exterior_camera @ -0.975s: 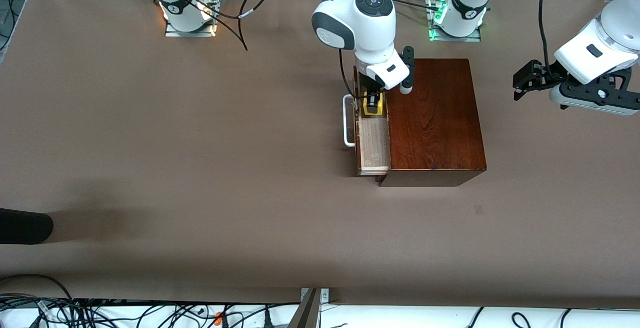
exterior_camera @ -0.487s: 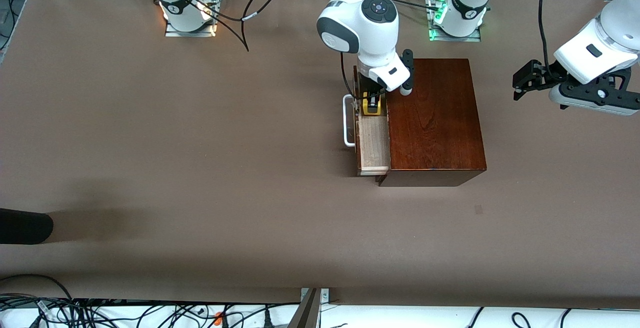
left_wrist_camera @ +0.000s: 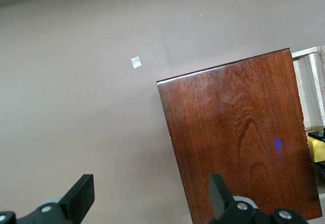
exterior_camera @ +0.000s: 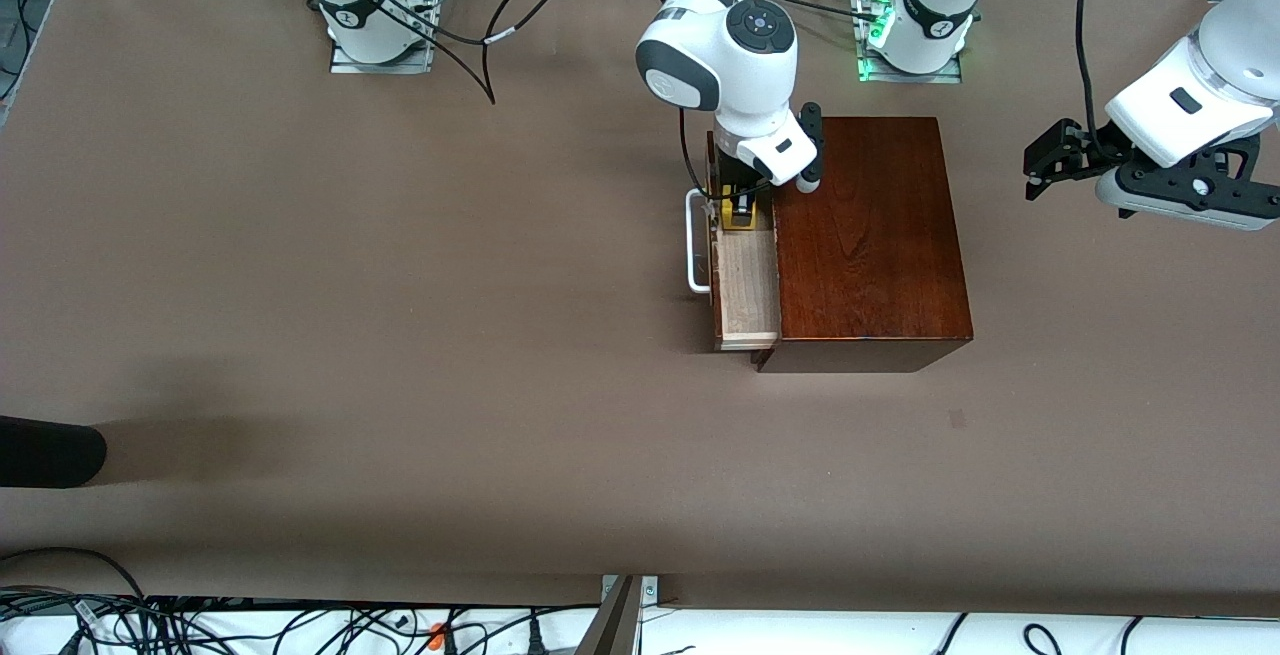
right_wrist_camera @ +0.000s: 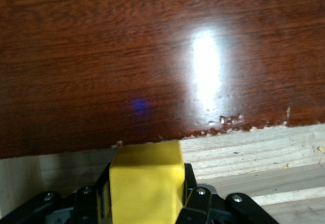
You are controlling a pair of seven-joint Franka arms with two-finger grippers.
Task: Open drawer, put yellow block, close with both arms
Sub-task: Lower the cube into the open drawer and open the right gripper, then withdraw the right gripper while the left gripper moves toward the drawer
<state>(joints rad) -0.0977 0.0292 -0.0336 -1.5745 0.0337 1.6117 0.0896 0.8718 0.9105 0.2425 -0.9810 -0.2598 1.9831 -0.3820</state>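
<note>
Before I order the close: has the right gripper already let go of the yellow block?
No: the right gripper is shut on the yellow block over the open drawer.

Brown matte table surface [exterior_camera: 400,335]. Rounded black object [exterior_camera: 50,451] at its edge, right arm's end. Tangled black cables [exterior_camera: 200,625] along the near edge. Small pale mark [left_wrist_camera: 135,62].

The right gripper [exterior_camera: 741,207] reaches down into the open drawer [exterior_camera: 748,285], clamped on the block [right_wrist_camera: 146,183], while the left gripper [exterior_camera: 1045,161] waits in the air, fingers spread, over the table's left-arm end.
</note>
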